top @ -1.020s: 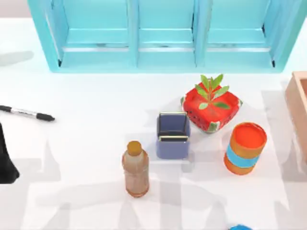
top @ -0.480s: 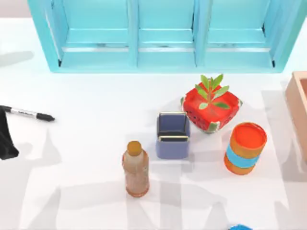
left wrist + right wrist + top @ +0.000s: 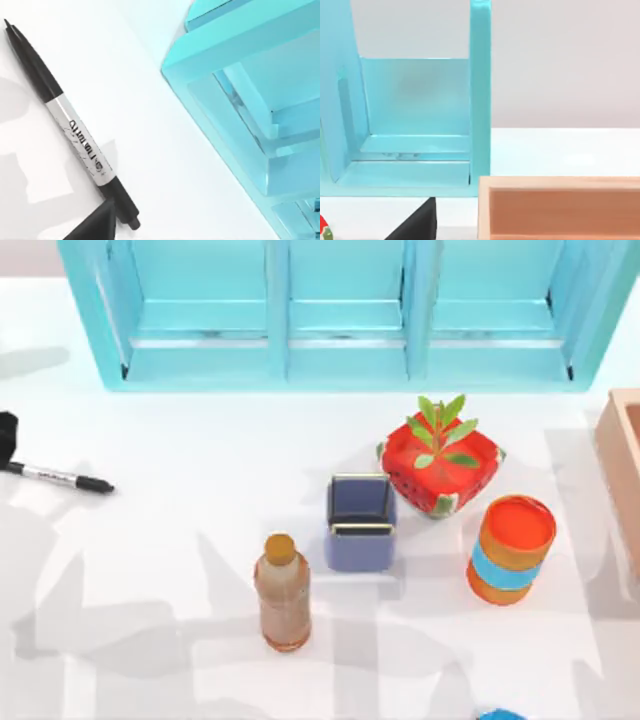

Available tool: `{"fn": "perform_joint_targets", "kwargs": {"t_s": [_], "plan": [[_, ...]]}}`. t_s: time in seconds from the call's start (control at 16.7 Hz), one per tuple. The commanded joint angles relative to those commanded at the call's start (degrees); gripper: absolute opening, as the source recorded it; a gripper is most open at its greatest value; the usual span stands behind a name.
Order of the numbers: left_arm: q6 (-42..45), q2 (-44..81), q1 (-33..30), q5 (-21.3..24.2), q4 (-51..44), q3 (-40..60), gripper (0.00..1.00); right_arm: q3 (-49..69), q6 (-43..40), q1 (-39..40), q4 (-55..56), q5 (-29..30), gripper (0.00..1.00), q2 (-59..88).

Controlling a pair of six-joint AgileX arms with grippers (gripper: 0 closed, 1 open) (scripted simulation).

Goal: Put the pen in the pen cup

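Pen point(image 3: 58, 477) is seen lying flat on the tabletop point(image 3: 200, 540) at far left, well apart from the pen cup point(image 3: 360, 523). The left tool point(image 3: 7, 435) is poised at its end; its opening cannot be told. An off-centre grasp could tilt the pen.

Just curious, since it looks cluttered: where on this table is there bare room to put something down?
Bare table lies between the pen and the bottle. It is crowded where pen cup, strawberry planter and orange cylinder cluster.
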Motion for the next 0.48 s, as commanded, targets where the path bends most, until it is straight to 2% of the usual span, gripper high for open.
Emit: {"fn": "perform_joint_targets", "kwargs": {"t_s": [0.24, 0.48], "plan": [[-12.6, 17.4, 2.5, 4.7, 5.6, 3.8, 1.0, 0.0, 0.0, 0.0, 0.0, 0.0, 1.0, 0.0], [-20.1, 26.0, 4.0, 7.2, 7.8, 5.1, 1.0, 0.0, 0.0, 0.0, 0.0, 0.0, 1.0, 0.0]]}}
